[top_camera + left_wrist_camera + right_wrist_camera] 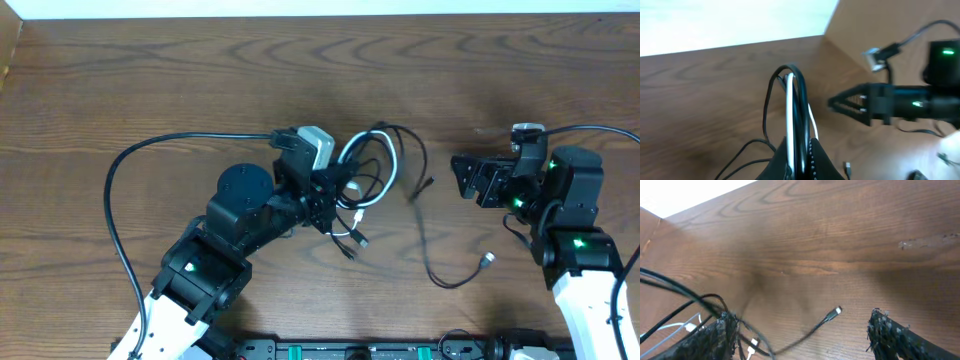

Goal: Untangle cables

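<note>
Wood table [200, 80]: left end effector [801, 150] clamps the cables [789, 100] — plain from its wrist and from overhead — right end effector [801, 322] gapes, empty.

Left end effector [340, 192] tightly closed, right end effector [461, 178] jaws wide apart.

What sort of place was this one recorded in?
Probably a robotics lab or test bench. A wood-grain table has a left arm and a right arm working over it. The left gripper is shut on tangled cables, and the right gripper is open nearby.
</note>
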`<action>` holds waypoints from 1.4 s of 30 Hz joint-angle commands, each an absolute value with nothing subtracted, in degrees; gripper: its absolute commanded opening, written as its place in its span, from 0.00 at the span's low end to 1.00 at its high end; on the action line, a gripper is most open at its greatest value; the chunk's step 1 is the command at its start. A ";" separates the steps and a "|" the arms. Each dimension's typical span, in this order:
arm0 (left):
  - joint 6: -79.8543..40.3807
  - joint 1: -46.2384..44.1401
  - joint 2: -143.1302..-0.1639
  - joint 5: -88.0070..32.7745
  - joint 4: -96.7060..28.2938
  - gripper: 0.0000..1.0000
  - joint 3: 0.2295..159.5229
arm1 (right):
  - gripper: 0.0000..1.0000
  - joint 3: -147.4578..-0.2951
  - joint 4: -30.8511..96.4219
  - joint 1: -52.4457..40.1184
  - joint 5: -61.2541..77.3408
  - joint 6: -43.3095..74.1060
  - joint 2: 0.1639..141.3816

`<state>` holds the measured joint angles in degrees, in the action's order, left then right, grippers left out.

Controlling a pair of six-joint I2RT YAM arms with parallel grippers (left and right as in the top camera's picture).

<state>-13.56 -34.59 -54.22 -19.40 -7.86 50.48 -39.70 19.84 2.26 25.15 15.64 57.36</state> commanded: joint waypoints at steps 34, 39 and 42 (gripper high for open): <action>-24.53 -43.88 -59.02 -26.02 2.66 0.07 50.59 | 0.86 -40.45 11.86 -7.92 33.69 17.15 56.95; -23.49 -43.97 -57.98 -26.52 3.77 0.07 50.59 | 0.86 -40.45 17.72 -7.86 22.76 17.15 58.35; -20.27 -43.94 -56.82 -26.33 3.75 0.08 50.59 | 0.85 -40.45 21.19 -7.44 17.61 17.15 58.41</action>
<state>-23.73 -43.79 -59.48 -24.82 2.79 50.35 -39.77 18.81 -7.94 29.52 17.02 57.78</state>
